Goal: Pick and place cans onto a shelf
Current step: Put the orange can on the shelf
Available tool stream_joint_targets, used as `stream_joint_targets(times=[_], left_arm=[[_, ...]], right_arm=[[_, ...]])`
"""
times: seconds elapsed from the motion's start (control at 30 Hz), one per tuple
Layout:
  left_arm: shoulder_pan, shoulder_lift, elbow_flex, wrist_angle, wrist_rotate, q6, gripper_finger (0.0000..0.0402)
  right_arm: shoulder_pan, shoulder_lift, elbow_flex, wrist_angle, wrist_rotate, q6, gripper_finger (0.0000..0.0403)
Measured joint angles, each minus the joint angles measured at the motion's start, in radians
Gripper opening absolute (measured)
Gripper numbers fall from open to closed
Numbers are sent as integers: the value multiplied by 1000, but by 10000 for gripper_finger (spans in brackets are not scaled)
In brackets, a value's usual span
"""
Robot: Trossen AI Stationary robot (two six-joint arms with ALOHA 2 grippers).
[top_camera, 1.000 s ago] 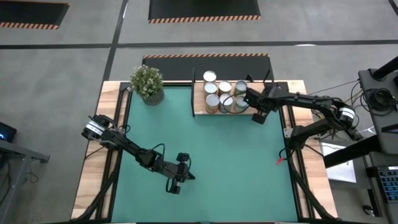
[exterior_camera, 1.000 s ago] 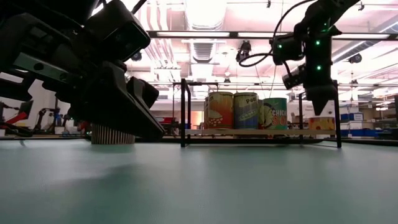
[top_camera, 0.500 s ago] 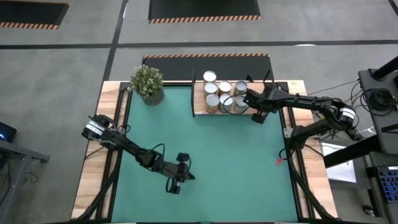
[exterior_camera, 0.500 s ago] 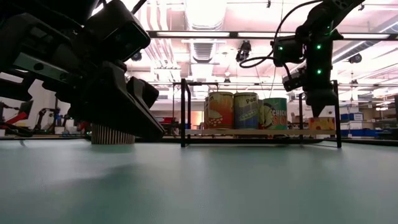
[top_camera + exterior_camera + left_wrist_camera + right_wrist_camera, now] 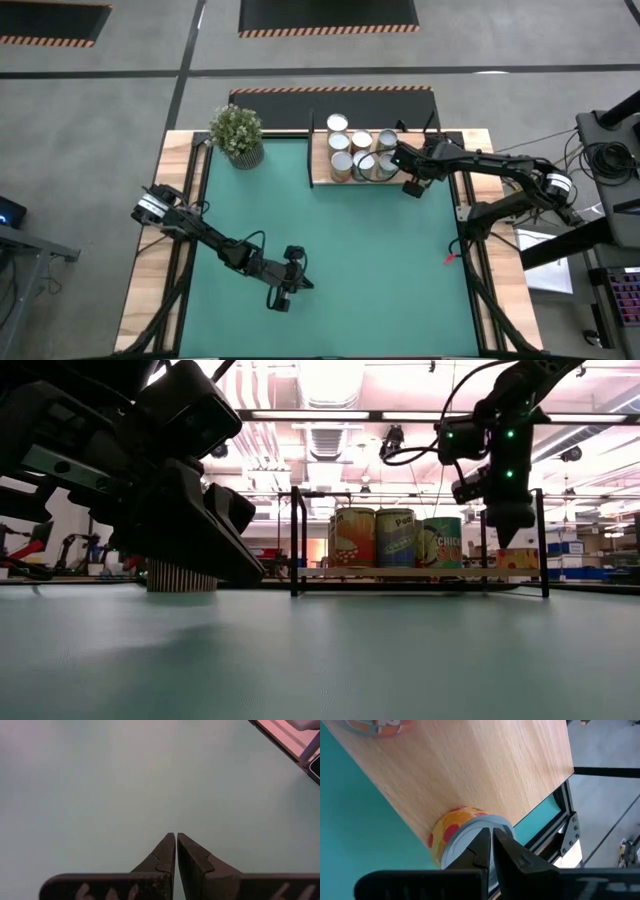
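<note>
High view: right hand (image 5: pixel 410 186) shut at shelf (image 5: pixel 322 170) edge, w/ cans (image 5: pixel 362 157).

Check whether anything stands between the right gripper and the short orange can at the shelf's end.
Nothing visible does. The right gripper, shut, hangs right over the silvery top of the short orange can on the shelf. The taller cans stand off to one side.

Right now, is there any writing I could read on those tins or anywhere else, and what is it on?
"CHICK": on the green can, cut off by the can's curve.
"Pom" or similar, blurred: tops of the orange can and the blue can.
Raised marks on the left fingers: unreadable.
Nothing else is legible.
</note>
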Motion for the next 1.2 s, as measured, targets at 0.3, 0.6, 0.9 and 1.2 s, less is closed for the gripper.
stream_joint_targets(times=[0.3,0.6,0.9,1.2], left_arm=[[0,0,0,0,0,0,0],[-1,0,0,0,0,0,0],[-2,0,0,0,0,0,0],[-2,0,0,0,0,0,0]], right_arm=[[0,0,166,-176,-47,144,9],[57,-1,252,-232,-309,337,9],[231,-1,229,-216,-288,350,9],[318,59,316,-218,-227,388,9]])
